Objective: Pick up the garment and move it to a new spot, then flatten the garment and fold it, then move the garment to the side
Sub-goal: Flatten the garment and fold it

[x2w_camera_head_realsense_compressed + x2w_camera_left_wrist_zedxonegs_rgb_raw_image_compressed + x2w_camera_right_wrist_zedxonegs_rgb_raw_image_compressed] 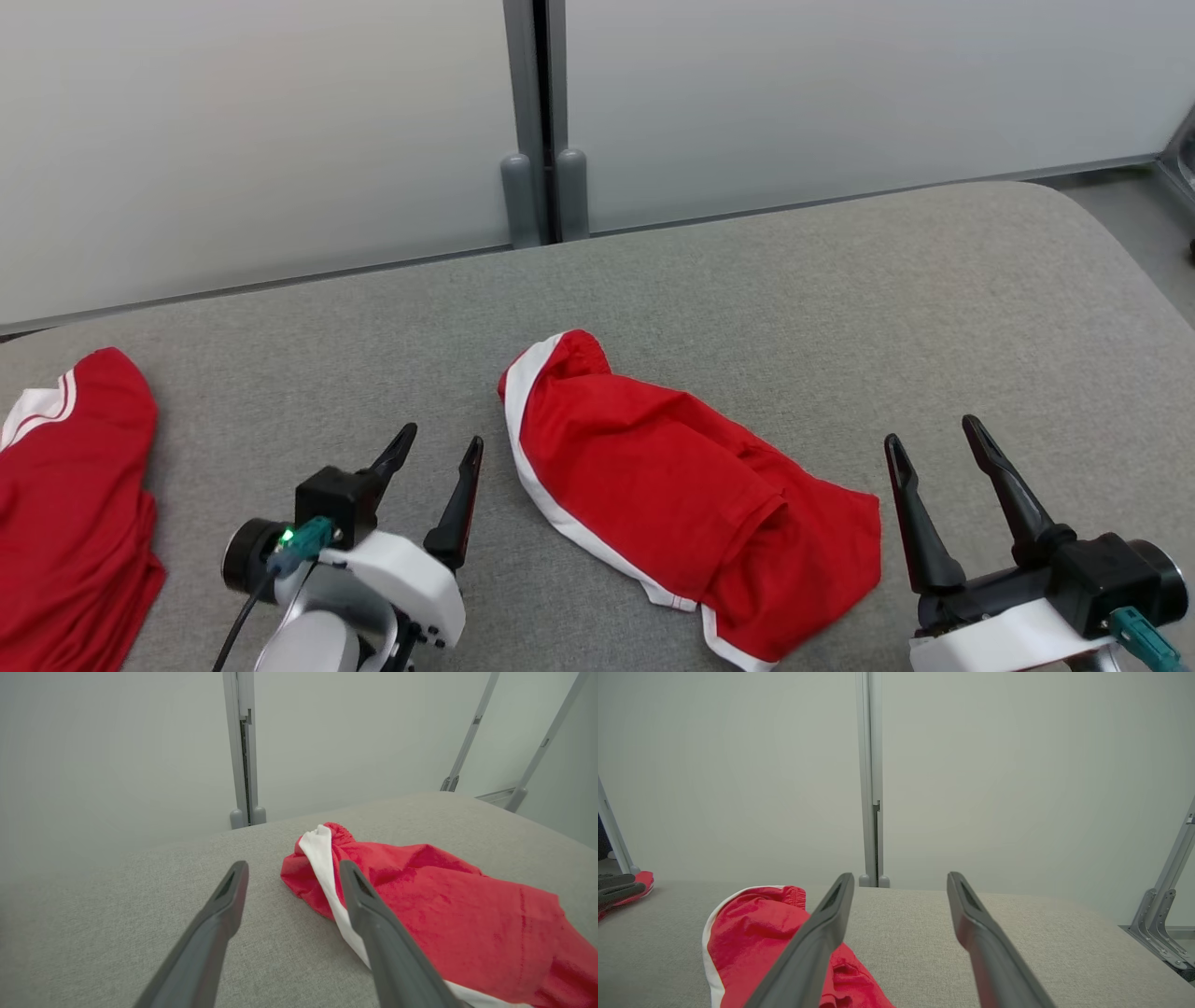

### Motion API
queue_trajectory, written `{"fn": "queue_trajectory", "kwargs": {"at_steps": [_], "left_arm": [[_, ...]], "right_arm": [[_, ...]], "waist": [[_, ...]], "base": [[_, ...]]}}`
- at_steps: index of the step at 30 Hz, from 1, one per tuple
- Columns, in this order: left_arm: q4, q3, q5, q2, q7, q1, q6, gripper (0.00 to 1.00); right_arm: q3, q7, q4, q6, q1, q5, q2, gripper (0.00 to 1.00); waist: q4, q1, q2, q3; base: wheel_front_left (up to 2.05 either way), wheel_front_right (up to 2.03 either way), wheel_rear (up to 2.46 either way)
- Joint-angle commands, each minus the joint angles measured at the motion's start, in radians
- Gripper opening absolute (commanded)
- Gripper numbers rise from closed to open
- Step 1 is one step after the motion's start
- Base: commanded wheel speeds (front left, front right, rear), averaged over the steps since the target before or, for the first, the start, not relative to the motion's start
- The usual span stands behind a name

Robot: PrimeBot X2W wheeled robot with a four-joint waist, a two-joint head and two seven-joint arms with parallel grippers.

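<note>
Garment [681, 504], red with white trim: lies crumpled in a loose heap at mid worktop [840, 308], between left hand [442, 437] and right hand [932, 431], gripped by neither. Hands: stand spread wide and empty, left just beside the white-edged end, right near the opposite end. Status, as judged: appears neither flattened nor folded, so leaves pick-up, relocation, smoothing, folding and setting aside seemingly all to do; shares worktop with second red garment [75, 504] at far left edge.
</note>
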Motion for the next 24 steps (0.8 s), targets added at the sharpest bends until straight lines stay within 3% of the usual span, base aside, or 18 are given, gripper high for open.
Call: {"fn": "queue_trajectory", "kwargs": {"at_steps": [1,6,16,17,18,19,24], "left_arm": [[0.037,-0.008,-0.006,0.006,0.027,-0.044,-0.001,1.00],[0.203,-0.001,-0.105,-0.001,0.135,-0.189,-0.001,1.00],[0.423,-0.053,-0.244,-0.006,0.211,-0.305,-0.001,1.00],[0.435,-0.064,-0.257,-0.007,0.213,-0.309,-0.001,0.94],[0.441,-0.080,-0.272,-0.008,0.215,-0.314,-0.001,0.38],[0.441,-0.093,-0.295,-0.009,0.217,-0.317,-0.001,0.00],[0.391,-0.134,-0.479,-0.011,0.246,-0.325,-0.001,0.00]], "right_arm": [[0.005,-0.005,-0.003,0.000,-0.010,0.003,-0.004,1.00],[0.024,-0.005,0.004,0.000,-0.024,0.009,-0.004,1.00],[0.039,-0.005,0.010,0.000,-0.048,0.025,-0.004,1.00],[0.040,-0.005,0.011,0.000,-0.049,0.025,-0.004,1.00],[0.040,-0.005,0.012,0.000,-0.050,0.028,-0.004,1.00],[0.039,-0.005,0.012,0.000,-0.051,0.030,-0.004,1.00],[0.027,-0.005,0.012,0.000,-0.047,0.036,-0.004,1.00]], "waist": [[-0.032,0.0000,-0.0001,0.023],[-0.082,0.0000,-0.0001,0.048],[-0.153,0.0000,-0.0001,0.079],[-0.156,0.0000,-0.0001,0.081],[-0.158,0.0000,-0.0001,0.083],[-0.159,0.0000,-0.0001,0.085],[-0.147,0.0000,-0.0001,0.084]], "base": [[0.00,0.00,0.00],[0.00,0.00,0.00],[0.00,0.00,0.00],[0.00,0.00,0.00],[0.00,0.00,0.00],[0.00,0.00,0.00],[0.00,0.00,0.00]]}}
